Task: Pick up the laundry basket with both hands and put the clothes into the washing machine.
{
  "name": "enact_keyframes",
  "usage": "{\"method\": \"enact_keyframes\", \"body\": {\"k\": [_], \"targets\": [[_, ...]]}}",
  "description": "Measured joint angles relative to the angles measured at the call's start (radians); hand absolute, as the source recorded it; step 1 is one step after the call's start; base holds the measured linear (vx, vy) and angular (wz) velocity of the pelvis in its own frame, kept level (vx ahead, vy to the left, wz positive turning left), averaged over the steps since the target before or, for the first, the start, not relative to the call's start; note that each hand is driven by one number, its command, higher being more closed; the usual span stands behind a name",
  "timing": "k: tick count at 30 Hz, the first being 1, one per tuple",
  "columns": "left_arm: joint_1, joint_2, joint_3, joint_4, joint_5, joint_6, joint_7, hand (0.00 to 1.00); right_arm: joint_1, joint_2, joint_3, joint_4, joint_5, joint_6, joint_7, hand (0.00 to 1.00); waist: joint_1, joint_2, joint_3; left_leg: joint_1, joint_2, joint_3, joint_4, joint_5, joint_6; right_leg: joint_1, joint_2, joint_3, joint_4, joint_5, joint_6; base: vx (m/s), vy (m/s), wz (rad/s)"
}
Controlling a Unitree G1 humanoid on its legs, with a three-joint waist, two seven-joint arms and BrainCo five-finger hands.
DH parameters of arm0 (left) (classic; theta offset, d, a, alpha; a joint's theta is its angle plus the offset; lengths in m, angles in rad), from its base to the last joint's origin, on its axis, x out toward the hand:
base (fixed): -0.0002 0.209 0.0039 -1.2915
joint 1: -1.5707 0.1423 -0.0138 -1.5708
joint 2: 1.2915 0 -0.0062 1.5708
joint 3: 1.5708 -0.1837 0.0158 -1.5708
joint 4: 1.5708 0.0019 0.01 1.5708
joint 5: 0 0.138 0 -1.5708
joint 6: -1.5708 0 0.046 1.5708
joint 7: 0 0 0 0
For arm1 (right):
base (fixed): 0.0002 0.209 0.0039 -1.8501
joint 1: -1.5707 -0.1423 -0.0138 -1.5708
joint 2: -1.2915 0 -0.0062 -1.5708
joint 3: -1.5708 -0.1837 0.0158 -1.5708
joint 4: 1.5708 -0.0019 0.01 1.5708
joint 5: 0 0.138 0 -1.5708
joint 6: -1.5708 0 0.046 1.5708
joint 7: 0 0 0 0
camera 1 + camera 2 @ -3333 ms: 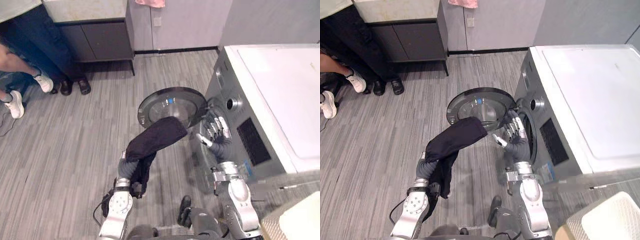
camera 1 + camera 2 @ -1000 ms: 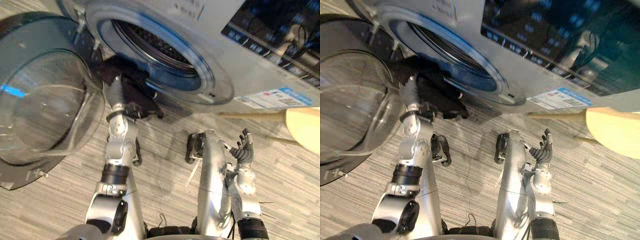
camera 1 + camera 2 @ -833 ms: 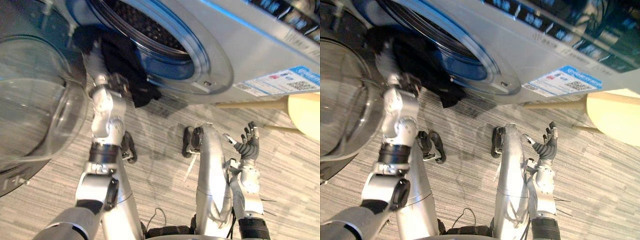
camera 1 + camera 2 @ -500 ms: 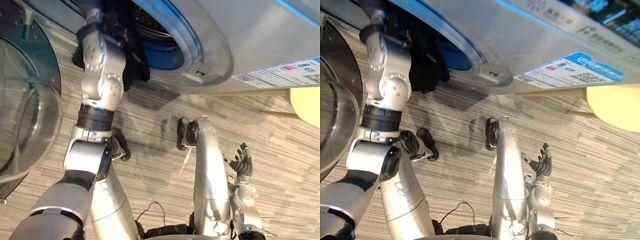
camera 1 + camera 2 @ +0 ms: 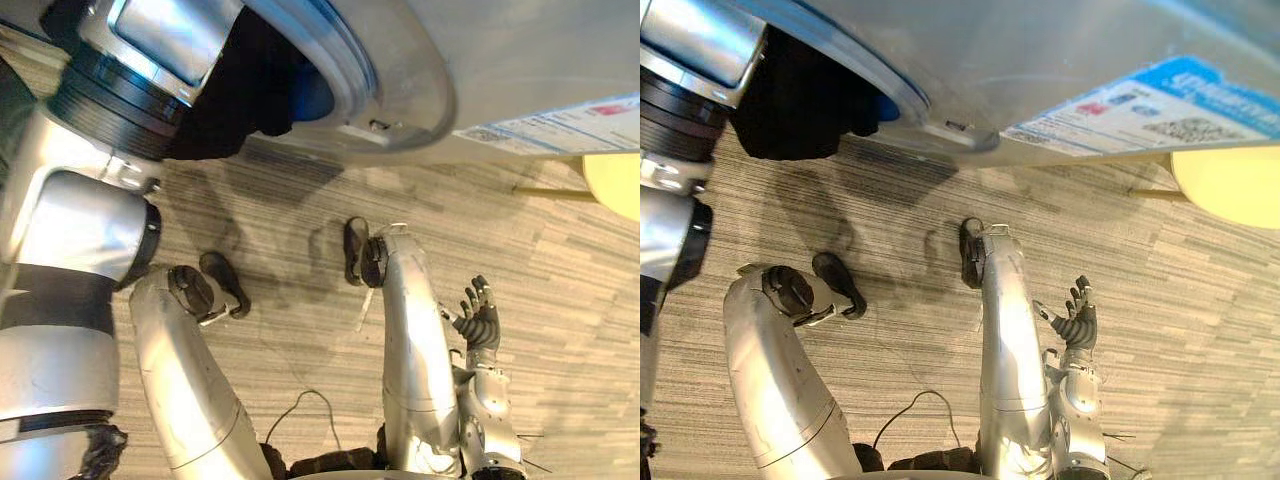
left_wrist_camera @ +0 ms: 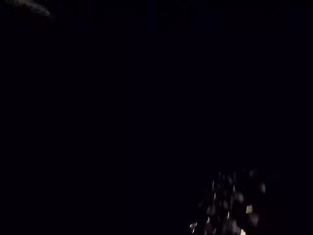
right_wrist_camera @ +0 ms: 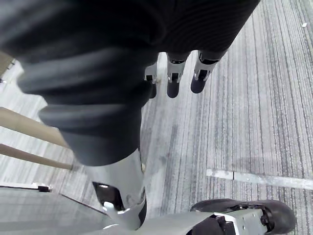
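The washing machine's silver door ring (image 5: 400, 80) is close in front. A dark garment (image 5: 245, 95) hangs at the lower edge of the drum mouth, bunched against my left arm. That arm reaches up into the drum, and its hand is hidden inside; the left wrist view is dark. My right hand (image 5: 478, 322) hangs low at my right side above the floor, open and holding nothing. In the right wrist view its fingers (image 7: 173, 81) are straight over the striped floor.
A pale yellow round object (image 5: 615, 185) on wooden legs (image 7: 24, 127) stands at the right, close to the machine's front. A printed label (image 5: 560, 125) is stuck low on the machine. Grey striped flooring (image 5: 300, 300) lies below.
The camera has moved closer to the machine's front. My left arm has pushed farther into the drum with the dark garment. The right hand stays low at my side, open.
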Motion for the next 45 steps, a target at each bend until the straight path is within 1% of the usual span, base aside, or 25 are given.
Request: {"method": "enact_keyframes", "body": {"k": [1,2,4,7,10,15,16,19,21,22,23,25,27,28,30,31,33,34,35,38,40,41,43,44,45], "targets": [[-0.009,0.006,-0.016,0.000,0.068,0.005,0.004,0.00,0.002,-0.003,0.002,0.000,0.000,-0.007,0.000,0.00,0.000,0.000,0.000,-0.003,0.006,0.003,0.000,-0.003,0.004,-0.002,0.000,-0.002,-0.007,0.005,0.001,0.01,0.054,-0.30],[-0.025,0.013,-0.059,0.013,0.265,0.037,0.034,0.00,0.012,-0.014,0.011,0.000,0.000,-0.026,-0.001,0.00,-0.001,0.003,0.002,-0.005,0.009,0.014,-0.004,-0.007,0.010,-0.005,-0.006,0.000,-0.025,0.022,0.002,0.01,0.051,-0.22],[-0.033,0.021,-0.101,0.055,0.410,0.067,0.045,0.00,0.027,-0.034,0.029,0.000,0.001,-0.049,-0.002,0.00,-0.001,0.008,0.005,-0.005,0.014,0.027,-0.009,-0.013,0.013,-0.007,-0.011,0.002,-0.047,0.034,0.013,0.01,0.059,-0.21],[-0.032,0.023,-0.137,0.141,0.489,0.106,0.039,0.00,0.035,-0.052,0.041,0.000,0.003,-0.059,-0.002,0.00,-0.001,0.015,0.009,-0.006,0.022,0.052,-0.023,-0.018,0.023,-0.011,-0.018,0.009,-0.084,0.064,0.026,0.00,0.057,-0.18],[-0.023,0.027,-0.135,0.188,0.495,0.130,0.029,0.00,0.060,-0.053,0.045,0.000,0.012,-0.064,-0.002,0.00,0.000,0.020,0.012,-0.006,0.021,0.076,-0.025,-0.022,0.031,-0.019,-0.029,0.023,-0.094,0.074,0.043,0.00,0.036,-0.04],[0.078,0.007,-0.025,0.195,0.471,0.139,0.029,0.00,0.075,-0.052,0.047,0.000,0.034,-0.064,-0.002,0.00,0.002,0.020,0.012,-0.003,0.014,0.083,-0.025,-0.021,0.032,-0.020,-0.028,0.035,-0.086,0.077,0.047,0.00,0.005,0.06],[0.118,-0.015,0.025,0.195,0.440,0.146,0.030,0.00,0.078,-0.052,0.047,0.001,0.047,-0.063,-0.002,0.00,0.003,0.020,0.012,-0.001,0.008,0.082,-0.024,-0.018,0.037,-0.020,-0.029,0.036,-0.078,0.079,0.050,0.01,-0.004,0.13],[0.177,-0.036,0.115,0.192,0.364,0.151,0.031,0.00,0.079,-0.058,0.056,0.000,0.050,-0.062,-0.002,0.00,0.007,0.020,0.012,0.001,0.004,0.077,-0.020,-0.016,0.036,-0.019,-0.031,0.036,-0.063,0.076,0.049,0.01,-0.009,0.11],[0.204,-0.043,0.156,0.171,0.319,0.154,0.031,0.00,0.082,-0.071,0.062,0.000,0.051,-0.061,-0.001,0.00,0.020,0.020,0.012,0.005,0.002,0.076,-0.017,-0.016,0.036,-0.018,-0.037,0.037,-0.049,0.071,0.041,0.01,-0.015,0.11],[0.224,-0.044,0.178,0.142,0.298,0.156,0.034,0.00,0.086,-0.076,0.061,0.000,0.051,-0.061,0.000,0.00,0.026,0.020,0.012,0.009,-0.002,0.074,-0.017,-0.011,0.039,-0.016,-0.043,0.036,-0.042,0.066,0.037,0.01,-0.025,0.21],[0.264,-0.041,0.220,0.076,0.265,0.158,0.042,0.00,0.091,-0.083,0.061,-0.006,0.052,-0.060,0.000,0.00,0.030,0.020,0.011,0.013,-0.013,0.063,-0.018,-0.006,0.031,-0.010,-0.051,0.031,-0.030,0.058,0.029,0.01,-0.029,0.24],[0.324,-0.037,0.280,-0.018,0.243,0.158,0.055,0.00,0.093,-0.090,0.062,-0.008,0.052,-0.058,0.001,0.00,0.032,0.021,0.011,0.016,-0.018,0.048,-0.018,-0.002,0.023,0.002,-0.061,0.016,-0.021,0.048,0.020,0.01,-0.035,0.20],[0.448,-0.034,0.348,-0.174,0.219,0.167,0.083,0.00,0.099,-0.099,0.059,-0.012,0.048,-0.049,-0.002,0.00,0.047,0.023,0.010,0.032,-0.028,0.029,-0.025,0.002,0.014,0.028,-0.065,-0.003,-0.017,0.031,0.007,0.01,-0.033,0.15],[0.487,-0.034,0.365,-0.216,0.219,0.170,0.087,0.00,0.099,-0.105,0.059,-0.009,0.047,-0.045,-0.002,0.00,0.051,0.024,0.010,0.037,-0.030,0.028,-0.030,0.004,0.011,0.032,-0.066,-0.004,-0.017,0.029,0.007,0.01,-0.043,0.20],[0.663,-0.044,0.446,-0.362,0.220,0.172,0.110,0.00,0.100,-0.124,0.060,-0.011,0.040,-0.036,0.001,0.00,0.056,0.028,0.010,0.062,-0.039,0.023,-0.054,0.012,0.000,0.059,-0.081,-0.016,-0.021,0.015,-0.003,0.02,-0.052,0.24],[0.712,-0.052,0.475,-0.393,0.220,0.172,0.112,0.00,0.101,-0.126,0.061,-0.013,0.040,-0.036,0.001,0.00,0.058,0.028,0.009,0.068,-0.043,0.016,-0.059,0.014,-0.004,0.069,-0.081,-0.023,-0.024,0.012,-0.007,0.02,-0.042,0.21],[0.895,-0.108,0.559,-0.478,0.216,0.172,0.127,0.00,0.133,-0.133,0.060,-0.053,0.032,-0.031,0.000,0.00,0.060,0.030,0.008,0.095,-0.050,0.005,-0.085,0.020,-0.016,0.103,-0.088,-0.040,-0.034,-0.001,-0.018,0.03,-0.045,0.21],[0.937,-0.123,0.575,-0.498,0.209,0.171,0.127,0.00,0.141,-0.137,0.060,-0.062,0.024,-0.030,0.000,0.00,0.064,0.030,0.007,0.101,-0.052,0.005,-0.091,0.022,-0.019,0.109,-0.091,-0.043,-0.037,-0.004,-0.022,0.03,-0.046,0.13],[1.008,-0.156,0.603,-0.526,0.199,0.169,0.128,0.00,0.149,-0.142,0.059,-0.071,0.008,-0.023,0.000,0.00,0.077,0.031,0.007,0.111,-0.053,0.002,-0.104,0.026,-0.025,0.120,-0.092,-0.048,-0.044,-0.005,-0.024,0.03,-0.040,0.12],[1.109,-0.245,0.640,-0.556,0.174,0.166,0.134,0.00,0.147,-0.148,0.056,-0.065,-0.026,-0.014,-0.014,0.00,0.085,0.030,0.006,0.130,-0.065,0.000,-0.134,0.038,-0.041,0.133,-0.094,-0.054,-0.058,-0.009,-0.032,0.03,-0.038,0.09],[1.189,-0.351,0.672,-0.560,0.167,0.165,0.153,0.00,0.146,-0.147,0.055,-0.065,-0.079,-0.016,-0.045,0.00,0.089,0.037,-0.002,0.141,-0.065,-0.005,-0.148,0.042,-0.048,0.146,-0.094,-0.058,-0.062,-0.015,-0.042,0.04,-0.041,0.05],[1.209,-0.382,0.676,-0.560,0.151,0.162,0.164,0.00,0.146,-0.148,0.055,-0.065,-0.086,-0.016,-0.049,0.00,0.091,0.037,-0.004,0.146,-0.065,-0.005,-0.152,0.043,-0.050,0.148,-0.094,-0.058,-0.063,-0.016,-0.044,0.04,-0.044,0.01],[1.294,-0.510,0.684,-0.560,0.088,0.142,0.200,0.00,0.146,-0.148,0.055,-0.063,-0.118,-0.014,-0.070,0.00,0.102,0.039,-0.012,0.165,-0.064,-0.008,-0.159,0.045,-0.054,0.161,-0.091,-0.062,-0.065,-0.021,-0.051,0.03,-0.041,-0.04],[1.315,-0.541,0.691,-0.560,0.075,0.139,0.205,0.00,0.145,-0.148,0.055,-0.062,-0.119,-0.013,-0.071,0.00,0.104,0.039,-0.014,0.170,-0.064,-0.008,-0.163,0.047,-0.057,0.165,-0.091,-0.064,-0.066,-0.022,-0.053,0.03,-0.057,0.01],[1.352,-0.602,0.706,-0.559,0.024,0.121,0.220,0.00,0.136,-0.148,0.055,-0.056,-0.126,-0.008,-0.076,0.00,0.104,0.039,-0.014,0.182,-0.063,-0.012,-0.171,0.050,-0.063,0.178,-0.090,-0.070,-0.068,-0.024,-0.057,0.02,-0.054,0.03]]}}
